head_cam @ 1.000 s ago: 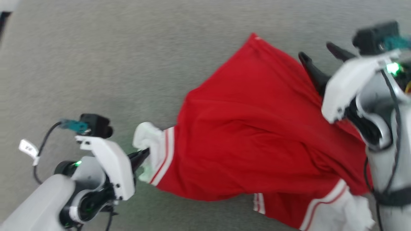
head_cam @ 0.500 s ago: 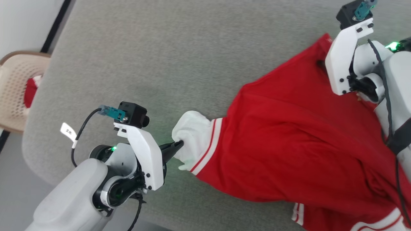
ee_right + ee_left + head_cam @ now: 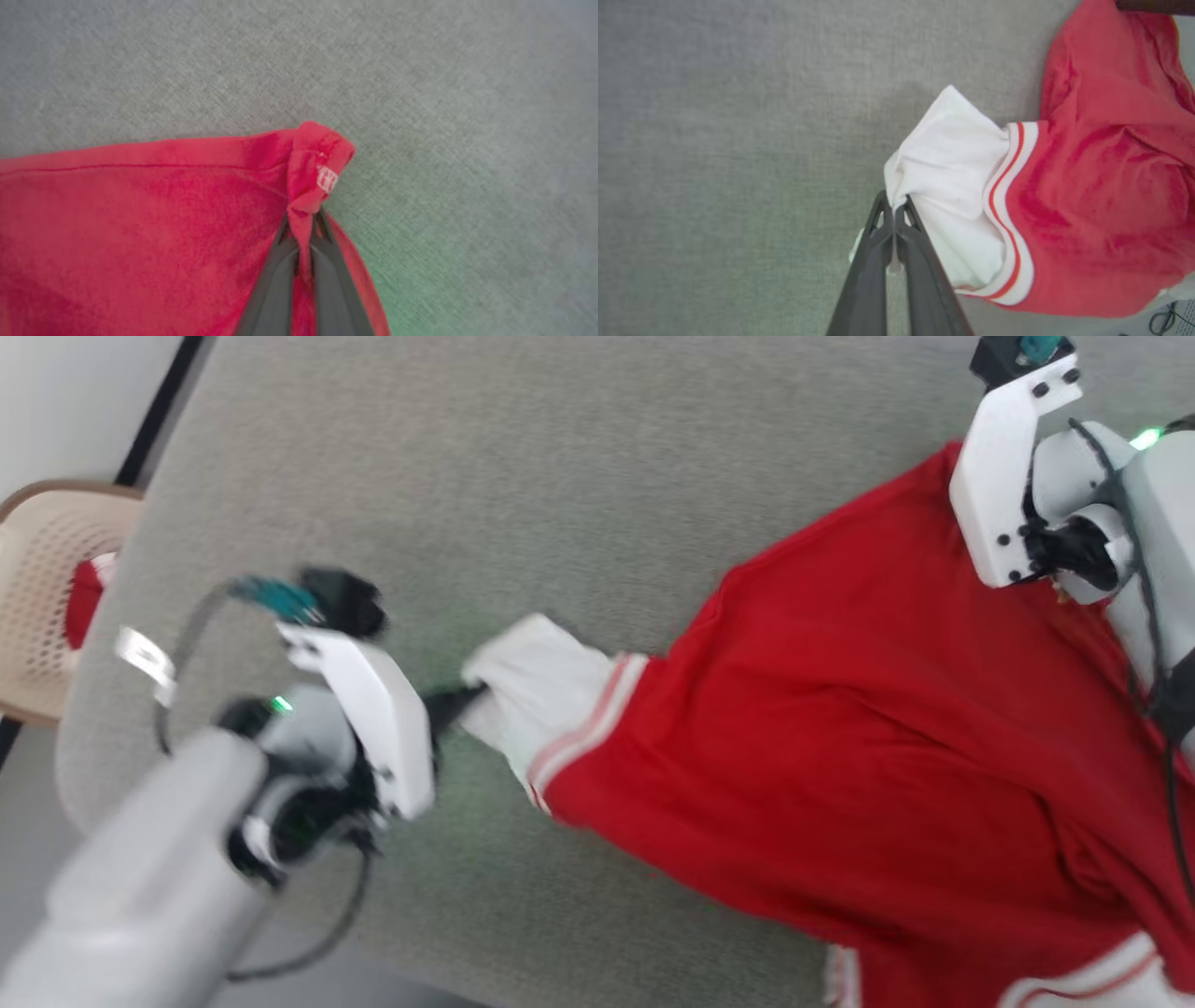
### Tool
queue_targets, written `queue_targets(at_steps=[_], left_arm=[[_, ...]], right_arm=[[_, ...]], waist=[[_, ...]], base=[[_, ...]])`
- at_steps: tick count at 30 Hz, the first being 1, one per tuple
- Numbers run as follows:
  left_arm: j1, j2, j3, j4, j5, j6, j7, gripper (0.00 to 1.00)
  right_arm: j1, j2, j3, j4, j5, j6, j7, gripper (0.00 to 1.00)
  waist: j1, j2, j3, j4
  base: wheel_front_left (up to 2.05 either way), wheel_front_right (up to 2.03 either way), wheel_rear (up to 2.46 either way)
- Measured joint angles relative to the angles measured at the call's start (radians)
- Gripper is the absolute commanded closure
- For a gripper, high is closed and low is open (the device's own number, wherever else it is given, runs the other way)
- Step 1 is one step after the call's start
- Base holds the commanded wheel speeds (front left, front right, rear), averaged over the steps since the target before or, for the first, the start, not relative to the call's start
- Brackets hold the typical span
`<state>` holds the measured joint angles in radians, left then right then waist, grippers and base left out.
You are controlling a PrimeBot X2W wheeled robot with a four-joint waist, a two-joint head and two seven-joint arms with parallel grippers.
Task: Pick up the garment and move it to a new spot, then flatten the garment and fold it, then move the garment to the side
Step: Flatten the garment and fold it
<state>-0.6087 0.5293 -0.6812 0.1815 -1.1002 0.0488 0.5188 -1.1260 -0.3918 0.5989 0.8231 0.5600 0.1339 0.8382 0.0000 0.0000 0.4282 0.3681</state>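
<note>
Head camera high, facing down, wrist cameras close along left end effector [image 3: 894, 201], right end effector [image 3: 306, 218], all sharing garment [image 3: 840, 728]

The left gripper [image 3: 895, 210] rises from the bottom edge with its two dark fingers pressed together. Their tips pinch a fold at the edge of the white sleeve end [image 3: 952, 158] of the garment [image 3: 1101, 186]. A white-and-red stripe trim [image 3: 1008, 224] separates the sleeve end from the red body, which lies wrinkled toward the right. Below all this is a grey woven surface [image 3: 738, 163].
</note>
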Motion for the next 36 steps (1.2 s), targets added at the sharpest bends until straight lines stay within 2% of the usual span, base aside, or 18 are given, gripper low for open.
queue_targets(at_steps=[6,15,22,28,32,36], left_arm=[[-0.140,0.057,0.057,0.015,0.008,0.022,0.037,1.00],[-0.403,0.137,0.112,0.094,0.057,0.015,0.119,1.00],[-0.559,0.145,0.110,0.181,0.077,-0.009,0.184,1.00],[-0.659,0.125,0.094,0.255,0.104,-0.019,0.221,1.00],[-0.739,0.090,0.084,0.324,0.146,-0.031,0.165,1.00],[-0.901,0.035,0.099,0.450,0.247,-0.049,-0.047,1.00]], right_arm=[[-0.013,-0.046,-0.017,-0.053,0.035,-0.003,-0.109,1.00],[-0.033,-0.071,-0.103,-0.180,0.088,-0.003,-0.142,1.00],[-0.034,-0.076,-0.161,-0.296,0.081,-0.003,-0.079,1.00],[-0.032,-0.051,-0.253,-0.364,0.060,-0.003,-0.027,1.00],[-0.072,0.001,-0.314,-0.329,-0.017,-0.003,-0.055,1.00],[-0.217,0.086,-0.403,-0.213,-0.177,-0.003,-0.250,1.00]], waist=[[0.0000,0.0000,-0.027,-0.068],[0.0000,0.0000,-0.085,-0.190],[0.0000,0.0000,-0.129,-0.271],[0.0000,0.0000,-0.146,-0.311],[0.0000,0.0000,-0.117,-0.321],[0.0000,0.0000,-0.059,-0.330]], base=[[0.00,0.00,0.00],[0.00,0.00,0.00],[0.00,0.00,0.00],[0.00,0.00,0.00],[0.00,0.00,0.00],[0.00,0.00,0.00]])
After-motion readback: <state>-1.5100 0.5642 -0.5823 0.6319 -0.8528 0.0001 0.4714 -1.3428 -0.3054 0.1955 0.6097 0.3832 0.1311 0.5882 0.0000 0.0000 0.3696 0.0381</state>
